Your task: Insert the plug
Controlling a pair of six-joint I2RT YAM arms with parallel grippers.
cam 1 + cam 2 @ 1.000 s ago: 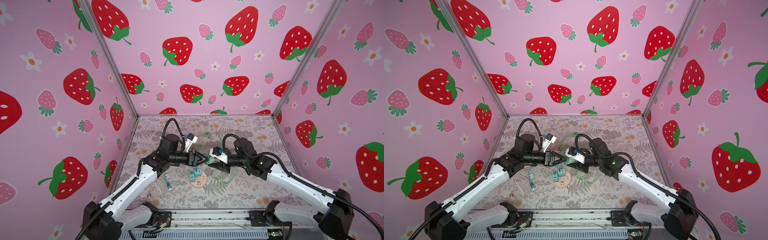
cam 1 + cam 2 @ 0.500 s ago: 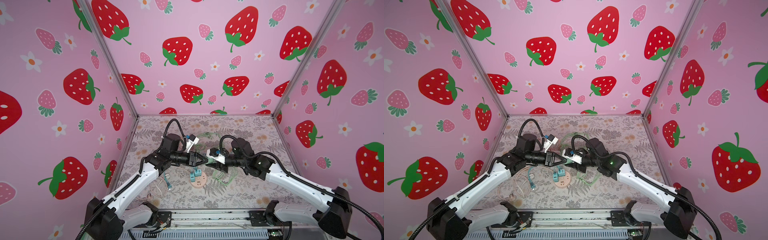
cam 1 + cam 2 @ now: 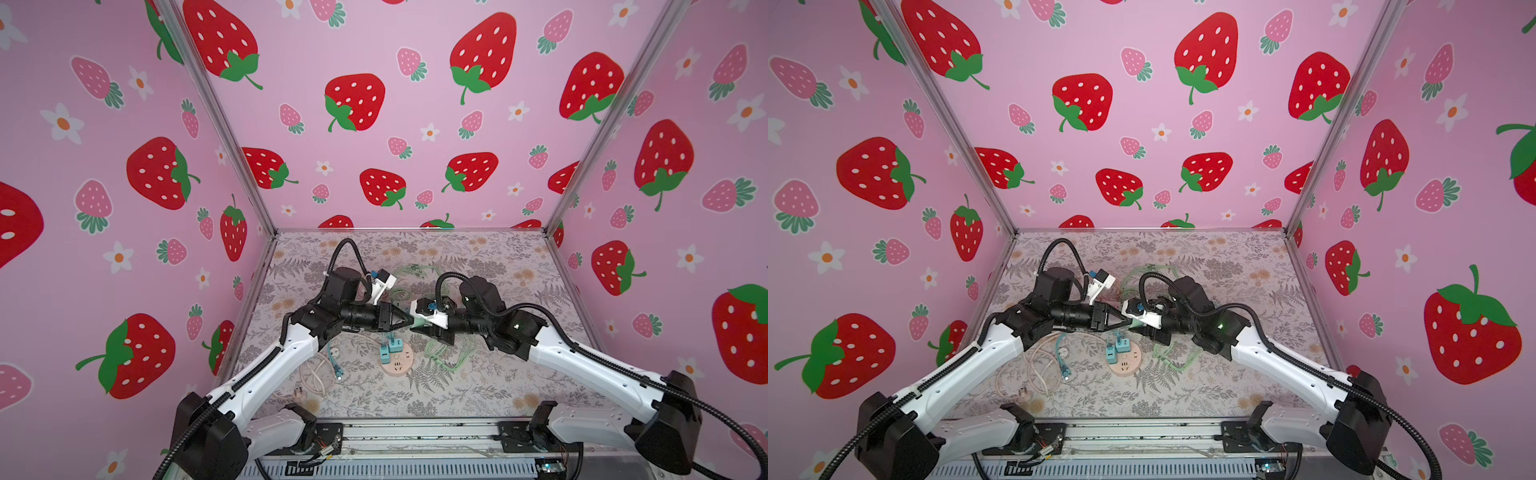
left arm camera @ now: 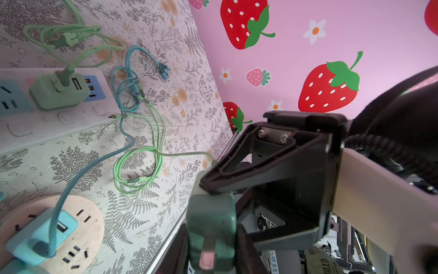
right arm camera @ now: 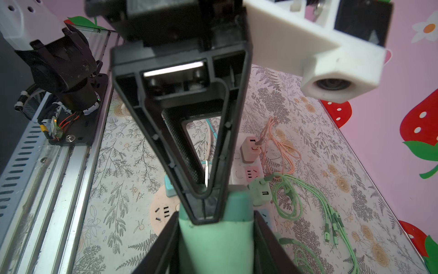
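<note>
- Right gripper (image 3: 1134,326) clamps the plug (image 5: 213,246) between its fingers.
- Left gripper (image 3: 408,321) tips touch the plug's free end; grip unclear.
- Round socket (image 3: 398,360) lies below both grippers.

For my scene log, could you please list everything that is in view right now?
green charger: 1, green, held in the air between the grippers
round socket: 1, peach, on the table
teal chargers: 2, teal, plugged into the round socket
power strip: 1, white, beside the round socket
second green charger: 1, green, plugged into the power strip
pink charger: 1, pink, plugged into the power strip
green cables: several, green, loose on the table
blue cables: at least 2, blue, one beside the round socket, another past the power strip's end
cream cable: 1, cream, front left of the table
orange cable: 1, orange, at the pink charger
table: 1, floral cover, enclosed by pink strawberry walls
left gripper: 1, black, fingertips against the green charger, grip unclear
right gripper: 1, black, shut on the green charger
</note>
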